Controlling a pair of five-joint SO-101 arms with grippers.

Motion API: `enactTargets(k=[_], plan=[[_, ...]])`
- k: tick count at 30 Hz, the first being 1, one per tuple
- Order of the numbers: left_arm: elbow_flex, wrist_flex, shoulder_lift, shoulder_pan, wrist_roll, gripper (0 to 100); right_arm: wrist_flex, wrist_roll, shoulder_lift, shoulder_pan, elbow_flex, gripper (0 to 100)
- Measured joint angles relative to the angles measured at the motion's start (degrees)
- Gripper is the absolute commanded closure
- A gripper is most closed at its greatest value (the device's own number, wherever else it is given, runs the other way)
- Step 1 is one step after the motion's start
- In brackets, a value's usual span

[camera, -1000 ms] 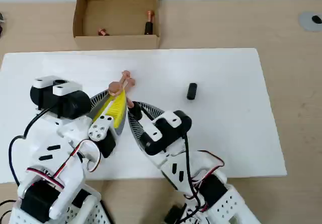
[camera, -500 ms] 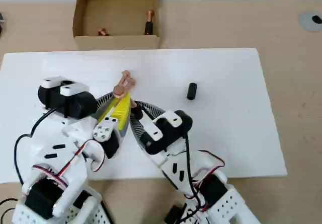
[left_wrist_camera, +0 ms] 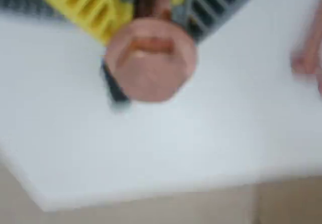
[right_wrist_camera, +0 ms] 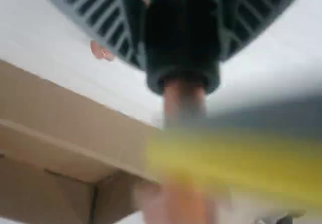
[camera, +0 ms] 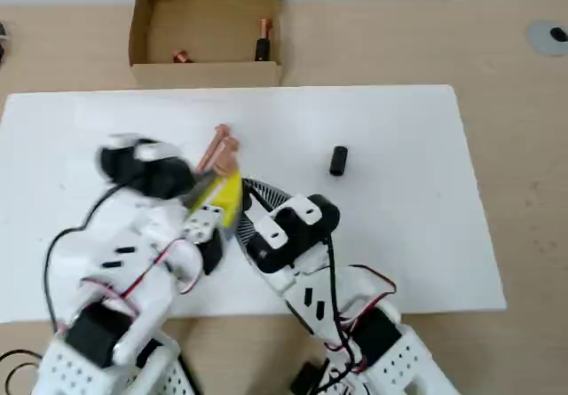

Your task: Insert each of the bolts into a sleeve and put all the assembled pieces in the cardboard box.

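My left gripper (left_wrist_camera: 151, 2) is shut on a copper bolt (left_wrist_camera: 151, 58), held between a yellow finger and a grey one, head facing the camera. My right gripper (right_wrist_camera: 182, 12) is shut on a black sleeve (right_wrist_camera: 182, 38), and a copper shaft (right_wrist_camera: 183, 100) sticks out of its end. In the high view the two grippers, left (camera: 228, 182) and right (camera: 241, 201), meet tip to tip at the centre-left of the white mat. Loose bolts (camera: 220, 139) lie just beyond them. A spare black sleeve (camera: 338, 161) stands to the right. The cardboard box (camera: 142, 31) holds two assembled pieces (camera: 263, 40).
The white mat (camera: 399, 235) covers most of the wooden table. The box stands just past the mat's far edge. A grey disc (camera: 546, 35) lies at the far right corner. The right half of the mat holds nothing but the spare sleeve.
The left arm has swung to the right, carrying the bolt toward the right gripper's sleeve. The right arm has stayed where it was.
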Motion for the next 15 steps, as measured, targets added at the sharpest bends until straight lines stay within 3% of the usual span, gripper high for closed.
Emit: enactTargets(k=[8,15], plan=[[0.3,-0.2,3.0,0.1,1.3,98,0.1,0.0,0.0,0.2,0.1,98.8],[0.3,-0.2,3.0,-0.1,1.4,90,0.1,-0.1,0.0,0.3,0.1,98.8]])
